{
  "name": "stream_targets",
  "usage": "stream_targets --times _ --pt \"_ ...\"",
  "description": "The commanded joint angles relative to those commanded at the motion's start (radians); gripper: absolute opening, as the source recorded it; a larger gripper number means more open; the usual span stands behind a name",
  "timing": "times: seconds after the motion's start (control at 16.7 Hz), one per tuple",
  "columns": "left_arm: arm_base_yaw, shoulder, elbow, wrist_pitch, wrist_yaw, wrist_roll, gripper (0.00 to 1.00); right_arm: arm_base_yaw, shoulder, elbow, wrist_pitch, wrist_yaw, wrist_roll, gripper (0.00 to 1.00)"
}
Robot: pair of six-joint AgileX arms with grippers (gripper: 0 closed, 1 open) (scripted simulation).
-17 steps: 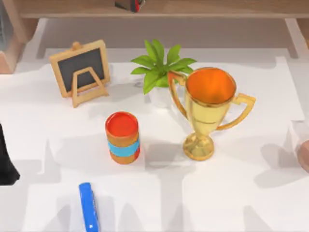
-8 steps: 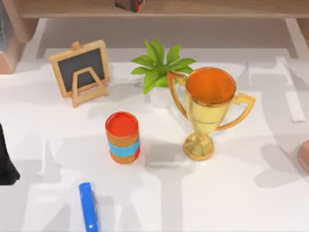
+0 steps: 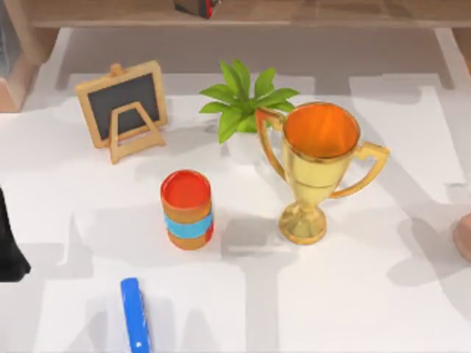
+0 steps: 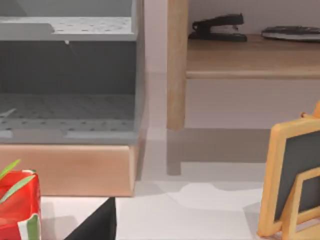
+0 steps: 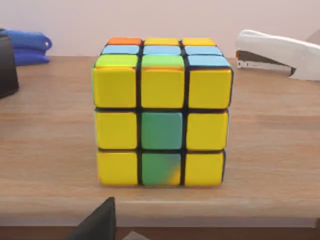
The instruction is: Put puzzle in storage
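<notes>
Here, puzzle cube [image 5: 162, 112] upright on wooden shelf [image 5: 45, 150], white stapler [image 5: 280, 52] behind; both end effectors empty.

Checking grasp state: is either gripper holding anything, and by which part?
Neither is holding anything. The puzzle cube sits on a wooden shelf facing the right wrist camera, with nothing visibly gripping it.

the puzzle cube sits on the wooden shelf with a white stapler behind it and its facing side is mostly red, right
Not quite. The right wrist view shows the multicoloured puzzle cube on the wooden shelf with the white stapler behind it, but its facing side is mostly yellow, not red.
</notes>
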Motion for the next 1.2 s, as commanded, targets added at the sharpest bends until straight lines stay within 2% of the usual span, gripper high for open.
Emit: stream_targets --times 0.18,0.48,0.72,1.2 --pt "0.0 0.0 0.0 0.0 0.0 0.0 1.0 0.032 0.099 0.099 0.012 0.029 0.001 1.0" --pt "0.0 0.0 0.0 0.0 0.0 0.0 1.0 0.038 0.116 0.118 0.015 0.035 0.002 1.0" --pt "0.0 0.0 0.0 0.0 0.0 0.0 1.0 0.027 0.127 0.145 -0.001 0.024 0.002 1.0" --pt "0.0 0.0 0.0 0.0 0.0 0.0 1.0 -0.02 0.287 0.385 -0.072 -0.021 -0.002 1.0"
